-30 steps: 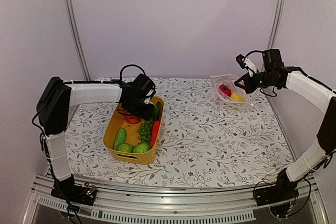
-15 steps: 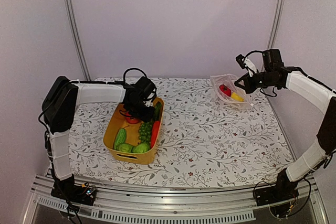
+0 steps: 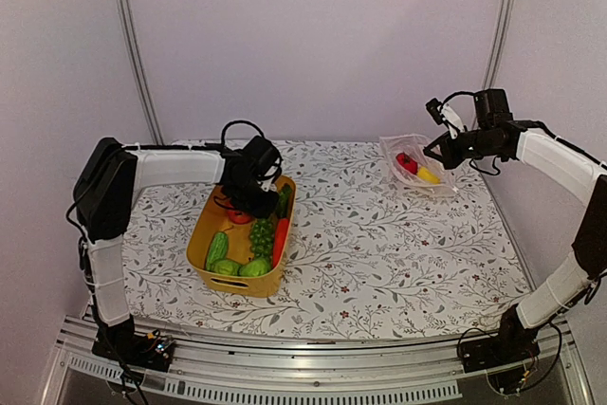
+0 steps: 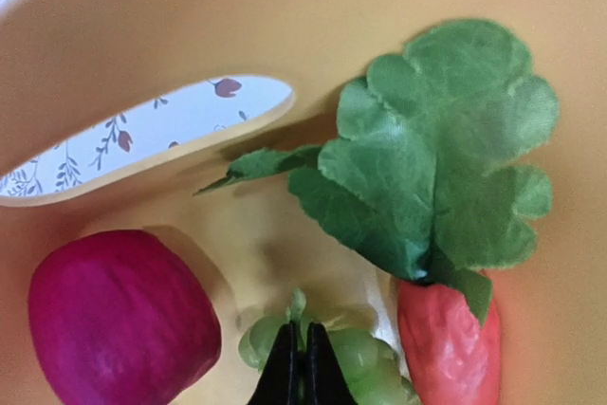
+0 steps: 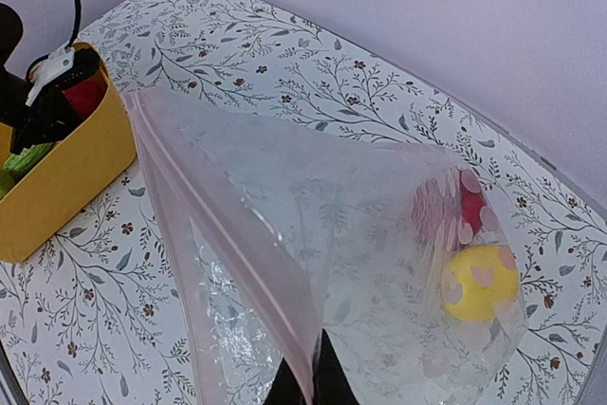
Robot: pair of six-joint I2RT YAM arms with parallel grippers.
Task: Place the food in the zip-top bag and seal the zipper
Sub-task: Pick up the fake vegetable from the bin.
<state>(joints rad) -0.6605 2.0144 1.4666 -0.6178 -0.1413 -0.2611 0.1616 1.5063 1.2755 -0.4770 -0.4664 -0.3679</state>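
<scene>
White-sleeved black arms [image 3: 171, 168], black cables [image 3: 239, 119], apparently dark fingers [image 4: 283, 378]

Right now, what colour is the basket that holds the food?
Yellow. The basket shows best in the top external view.

Basket [image 3: 242, 284] yellow; tablecloth [image 3: 379, 244] white, grey leaf print; carrot [image 4: 446, 343] orange, green top; apple [image 4: 119, 329] magenta; grapes [image 4: 365, 356] green; lemon [image 5: 481, 282] yellow; bag [image 5: 360, 196] clear, zipper [image 5: 223, 225] pink.

Open table [image 3: 379, 253] lies between the yellow basket [image 3: 242, 284], left, and zip-top bag [image 3: 394, 149], far right; basket walls, apple [image 4: 119, 329] and carrot [image 4: 446, 339] hem my left gripper [image 4: 305, 329]
</scene>
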